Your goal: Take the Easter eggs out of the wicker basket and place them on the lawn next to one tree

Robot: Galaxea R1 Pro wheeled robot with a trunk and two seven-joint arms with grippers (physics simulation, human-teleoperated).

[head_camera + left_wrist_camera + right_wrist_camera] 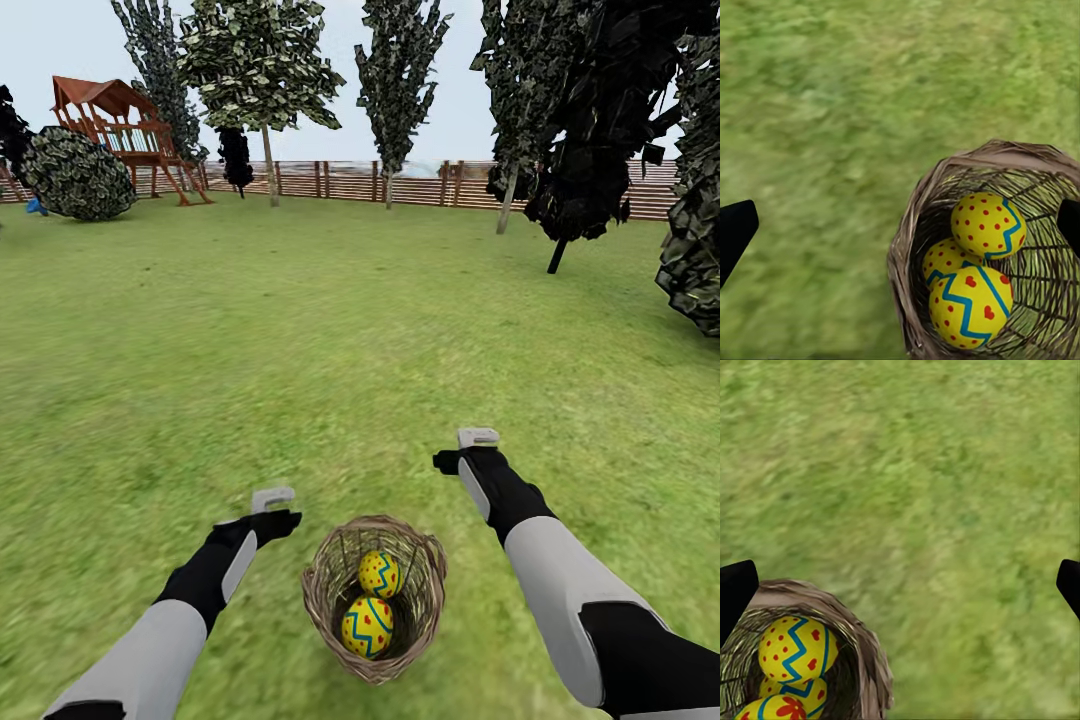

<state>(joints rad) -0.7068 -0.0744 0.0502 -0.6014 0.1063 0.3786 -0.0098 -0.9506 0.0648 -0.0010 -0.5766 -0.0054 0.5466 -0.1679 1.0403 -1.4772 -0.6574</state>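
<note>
Eggs [979, 277] sit stacked in the wicker basket [375, 600], which stands on the lawn [300, 330] near the robot, between its arms. The left gripper [273, 505] hovers just left of the rim; the right gripper [478, 445] hangs farther off to the right. Both have fingers spread wide, holding nothing. Risk as I judge it: the pile is tight, so a reach for the top egg may shove the light basket over or jam fingers against the weave. Trees [268, 150] stand far away by the fence [400, 180], so a weak grip could drop an egg in transit.
</note>
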